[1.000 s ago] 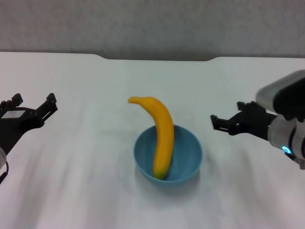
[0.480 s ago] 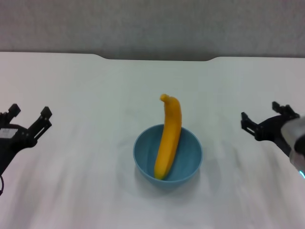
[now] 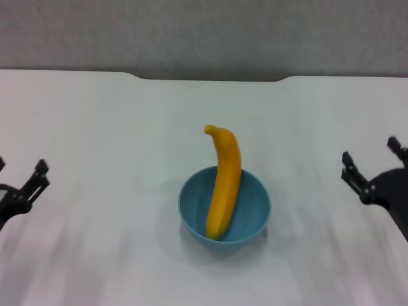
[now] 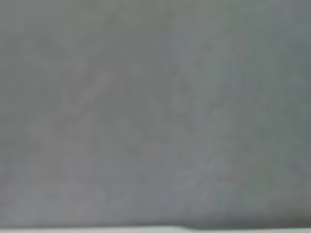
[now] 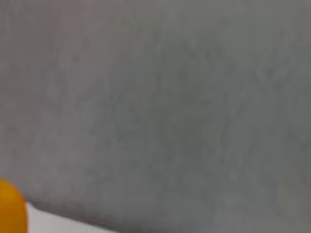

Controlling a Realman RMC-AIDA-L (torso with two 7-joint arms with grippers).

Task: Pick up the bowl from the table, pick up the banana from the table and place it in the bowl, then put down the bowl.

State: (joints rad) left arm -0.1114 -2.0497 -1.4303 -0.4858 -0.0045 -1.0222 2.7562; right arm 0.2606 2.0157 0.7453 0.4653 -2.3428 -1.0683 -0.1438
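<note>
Both my arms have drawn farther out from the bowl (image 3: 224, 205), and the banana (image 3: 224, 182) has tipped a little. My left gripper (image 3: 25, 189) hangs well left of the bowl, my right gripper (image 3: 373, 169) well right, both spread open and empty. That bowl sits on the table (image 3: 95, 127), banana leaning over its far rim. I judge the job done; best retreat smoothly, without knocking it.

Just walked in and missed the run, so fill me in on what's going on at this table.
Nothing is being held at this moment. The curved yellow-orange banana stands with its lower end inside the round light-blue bowl, leaning on the far rim, and the bowl sits on the plain white table. The left gripper and right gripper are both open, out at the table's two sides, well apart from the bowl.
</note>
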